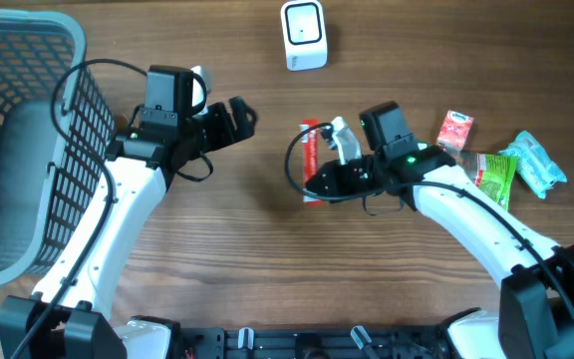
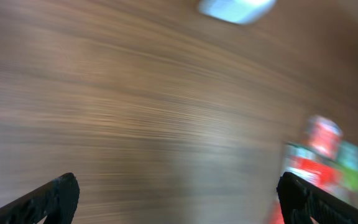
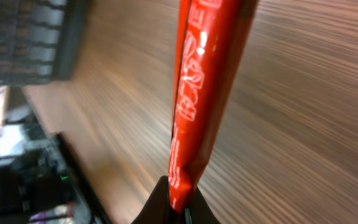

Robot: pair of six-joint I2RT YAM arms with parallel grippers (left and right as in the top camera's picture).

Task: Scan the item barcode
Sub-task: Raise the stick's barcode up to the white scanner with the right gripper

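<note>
Right wrist: my right gripper [image 3: 178,208] pinches flat red foil packet [image 3: 204,93], mid-table; left gripper [image 1: 239,116] spread, empty. Turn barcode face (unseen here) toward white boxy scanner [image 1: 303,35] at far edge, grip firm.

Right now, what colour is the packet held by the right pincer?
Red with white print; the packet shows best in the right wrist view.

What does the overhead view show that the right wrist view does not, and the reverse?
Only overhead: the white scanner, the open left hand and the other packets. Only right wrist: the clear letters of the white print on the red packet, seen edge-on from close by. Both: the red packet, the right hand shut on its end, and the wooden table.
</note>
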